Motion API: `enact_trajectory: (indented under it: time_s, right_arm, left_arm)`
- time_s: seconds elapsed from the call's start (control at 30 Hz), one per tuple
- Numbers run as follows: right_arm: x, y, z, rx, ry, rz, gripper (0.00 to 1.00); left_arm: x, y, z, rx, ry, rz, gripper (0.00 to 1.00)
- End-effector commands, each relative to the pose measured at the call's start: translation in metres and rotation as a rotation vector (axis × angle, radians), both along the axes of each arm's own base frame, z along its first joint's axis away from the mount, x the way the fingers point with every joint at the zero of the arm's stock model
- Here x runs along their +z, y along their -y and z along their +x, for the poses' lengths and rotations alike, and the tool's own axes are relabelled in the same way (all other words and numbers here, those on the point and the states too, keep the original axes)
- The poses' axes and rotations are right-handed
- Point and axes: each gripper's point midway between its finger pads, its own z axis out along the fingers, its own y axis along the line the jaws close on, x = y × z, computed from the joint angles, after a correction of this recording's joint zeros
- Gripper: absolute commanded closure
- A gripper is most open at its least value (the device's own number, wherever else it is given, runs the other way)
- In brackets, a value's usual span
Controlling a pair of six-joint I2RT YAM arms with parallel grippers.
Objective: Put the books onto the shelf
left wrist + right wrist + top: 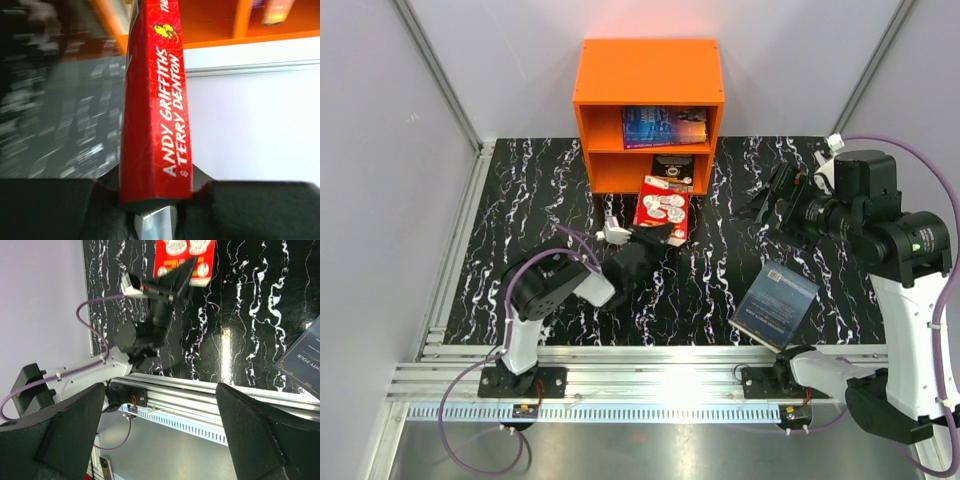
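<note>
Our left tool (155, 202) is clamped on the red book (155, 115); the right tool (160, 425) is spread wide, empty. We should square it to the shelf (650, 70) and ease in.

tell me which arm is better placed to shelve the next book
Left. The left gripper is shut on the red book just in front of the orange shelf; the right gripper is open, empty and off to the side.
</note>
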Motion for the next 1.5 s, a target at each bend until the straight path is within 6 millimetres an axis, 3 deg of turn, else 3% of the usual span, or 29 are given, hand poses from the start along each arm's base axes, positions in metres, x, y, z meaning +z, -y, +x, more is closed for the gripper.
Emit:
enact_trajectory:
  time_s: [0.0, 0.03, 0.07, 0.4, 0.63, 0.67, 0.7, 0.73, 0.8, 0.83, 0.87, 0.9, 0.93, 0.97, 1.0, 1.1, 1.23, 1.4, 1.47]
  right_arm:
    - [-0.046, 0.022, -0.038, -0.023, -0.244, -0.130, 0.00]
    - [-0.047, 0.022, -0.037, -0.027, -0.250, -0.134, 0.00]
    - [-0.050, 0.023, -0.034, -0.030, -0.257, -0.144, 0.00]
    - [-0.063, 0.020, -0.008, -0.044, -0.291, -0.178, 0.00]
    - [-0.075, 0.017, 0.010, -0.053, -0.315, -0.185, 0.00]
    - [-0.076, 0.016, 0.013, -0.053, -0.320, -0.184, 0.00]
    - [-0.078, 0.017, 0.014, -0.056, -0.324, -0.184, 0.00]
    - [-0.078, 0.017, 0.016, -0.060, -0.324, -0.185, 0.00]
    - [-0.080, 0.018, 0.019, -0.066, -0.331, -0.187, 0.00]
    - [-0.080, 0.019, 0.020, -0.070, -0.331, -0.188, 0.00]
    - [-0.079, 0.020, 0.021, -0.074, -0.329, -0.186, 0.00]
    - [-0.081, 0.021, 0.022, -0.075, -0.335, -0.188, 0.00]
    - [-0.082, 0.022, 0.023, -0.078, -0.337, -0.190, 0.00]
    - [-0.083, 0.023, 0.024, -0.081, -0.338, -0.187, 0.00]
    - [-0.084, 0.023, 0.024, -0.082, -0.342, -0.185, 0.00]
    - [-0.087, 0.023, 0.023, -0.082, -0.346, -0.174, 0.00]
    - [-0.087, 0.022, 0.024, -0.077, -0.342, -0.153, 0.00]
    - [-0.087, 0.019, 0.023, -0.058, -0.327, -0.135, 0.00]
    - [-0.087, 0.016, 0.021, -0.045, -0.325, -0.121, 0.00]
  left_arm:
    - [0.162, 0.003, 0.010, -0.044, 0.417, -0.495, 1.00]
    - [0.161, 0.007, 0.015, -0.065, 0.409, -0.512, 1.00]
    - [0.175, 0.010, 0.021, -0.070, 0.447, -0.536, 1.00]
    - [0.147, 0.003, 0.095, -0.045, 0.365, -0.478, 1.00]
    - [0.133, 0.030, 0.145, -0.100, 0.321, -0.454, 1.00]
    - [0.142, 0.034, 0.153, -0.104, 0.335, -0.466, 1.00]
    - [0.120, 0.038, 0.166, -0.094, 0.271, -0.425, 1.00]
    - [0.113, 0.043, 0.172, -0.108, 0.239, -0.410, 1.00]
    - [0.115, 0.048, 0.187, -0.105, 0.228, -0.388, 1.00]
    - [0.100, 0.049, 0.195, -0.074, 0.153, -0.347, 0.82]
    - [0.092, 0.049, 0.200, -0.056, 0.107, -0.322, 0.71]
    - [0.096, 0.049, 0.205, -0.044, 0.091, -0.308, 0.57]
    - [0.079, 0.049, 0.209, -0.026, 0.026, -0.257, 0.26]
    - [0.075, 0.050, 0.210, -0.019, 0.001, -0.240, 0.09]
    - [0.069, 0.050, 0.214, -0.011, -0.045, -0.211, 0.01]
    - [0.058, 0.047, 0.215, 0.020, -0.096, -0.165, 0.01]
    - [0.059, 0.052, 0.217, -0.021, -0.105, -0.180, 0.01]
    - [0.070, 0.061, 0.197, -0.086, -0.134, -0.162, 0.01]
    - [0.064, 0.066, 0.187, -0.124, -0.210, -0.189, 0.01]
